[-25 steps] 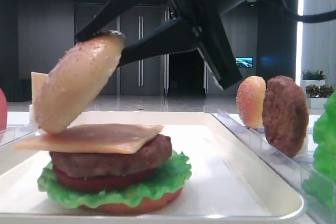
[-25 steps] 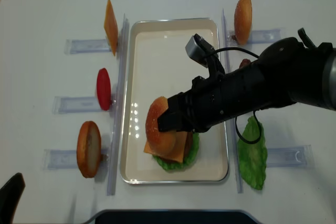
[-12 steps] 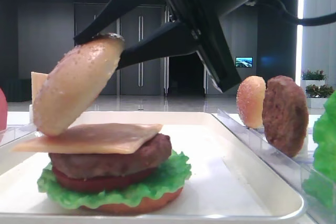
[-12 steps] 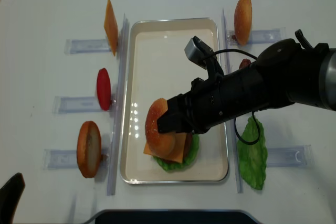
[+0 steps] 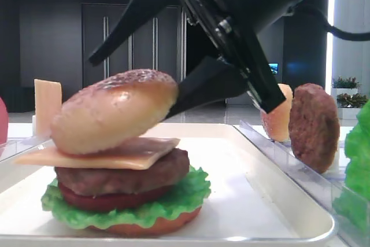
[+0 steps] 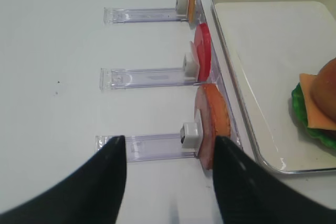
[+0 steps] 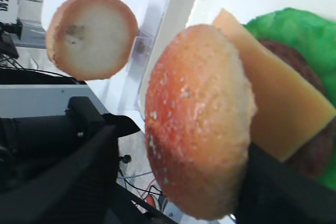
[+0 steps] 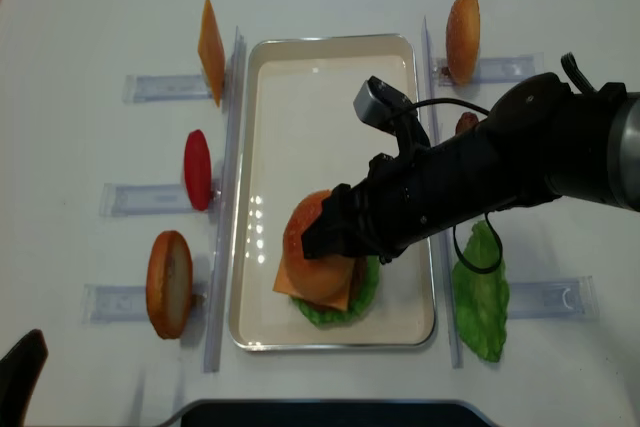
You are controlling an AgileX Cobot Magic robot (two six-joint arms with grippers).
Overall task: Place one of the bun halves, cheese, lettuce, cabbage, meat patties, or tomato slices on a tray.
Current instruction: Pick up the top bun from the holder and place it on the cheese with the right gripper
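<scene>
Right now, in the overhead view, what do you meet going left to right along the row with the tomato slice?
Tomato slice → tray → right tool's arm. The slice stands on edge in its clear rack left of the tray.

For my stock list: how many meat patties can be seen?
2. One patty lies in the burger stack on the tray, under the cheese. The other patty stands on edge in the right rack. The arm may hide more.
</scene>
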